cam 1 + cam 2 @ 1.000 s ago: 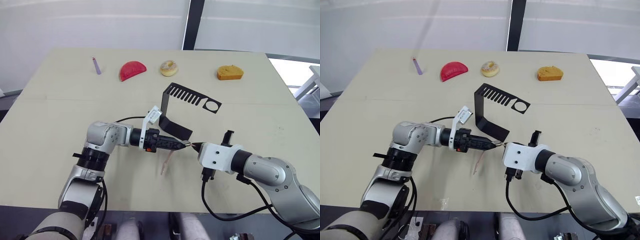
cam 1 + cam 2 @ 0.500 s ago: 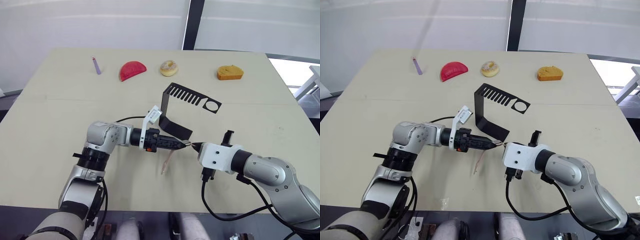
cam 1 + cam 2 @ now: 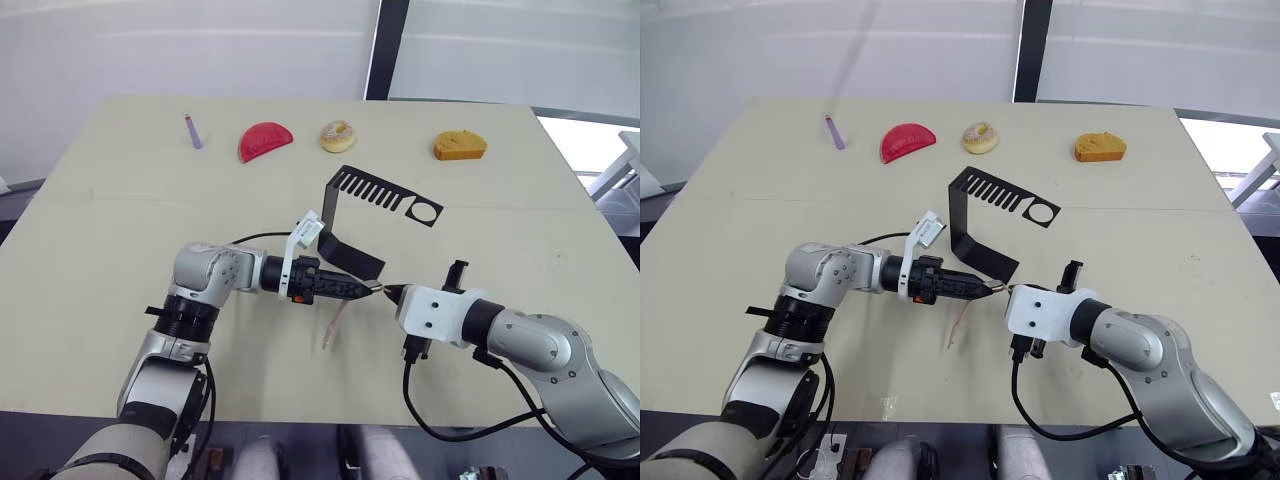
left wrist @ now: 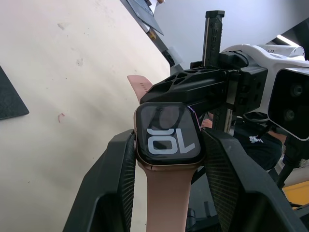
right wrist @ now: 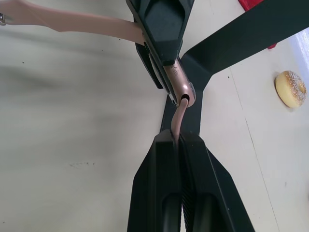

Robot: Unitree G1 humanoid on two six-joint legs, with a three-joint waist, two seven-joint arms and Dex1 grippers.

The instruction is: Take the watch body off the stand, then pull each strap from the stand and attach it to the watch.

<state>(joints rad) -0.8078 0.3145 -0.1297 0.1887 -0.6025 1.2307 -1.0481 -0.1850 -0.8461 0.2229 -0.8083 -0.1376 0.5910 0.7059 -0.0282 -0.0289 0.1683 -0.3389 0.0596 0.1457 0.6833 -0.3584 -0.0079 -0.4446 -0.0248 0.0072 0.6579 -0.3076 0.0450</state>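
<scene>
- Working on the last step: joining the second strap [image 5: 179, 112] to the watch body [image 4: 167, 133], just near of the stand [image 3: 352, 222] at mid-worktop [image 3: 100, 230].
- Left gripper [image 3: 366, 289] clenching the watch body by its two sides, screen with white digits facing the left wrist camera, silvery-pink rim showing between the black fingers [image 4: 116, 169].
- First strap [image 3: 334, 324] already seated on the body, hanging from it toward the near edge, its free end resting on or just above the worktop.
- Right gripper [image 3: 392, 293] pinching the second strap flat between closed fingers [image 5: 164, 183], its tip meeting the body's open slot edge in the right wrist view.
- Judging the strap end as touching or barely entered, not yet fully slid across; cannot tell whether the lug is caught in the groove.
- Next move calling for a straight sideways slide of the strap end along the slot, keeping strap and body in line and the left grip firm, since any tilt would likely jam the lug or bend the soft band.
- Stand now bare of body and straps, its comb-slotted top arm and round hole pointing right.
- Lying untouched along the far edge: purple stick [image 3: 192, 131], red slice [image 3: 265, 139], doughnut [image 3: 338, 135], orange bread piece [image 3: 460, 145].
</scene>
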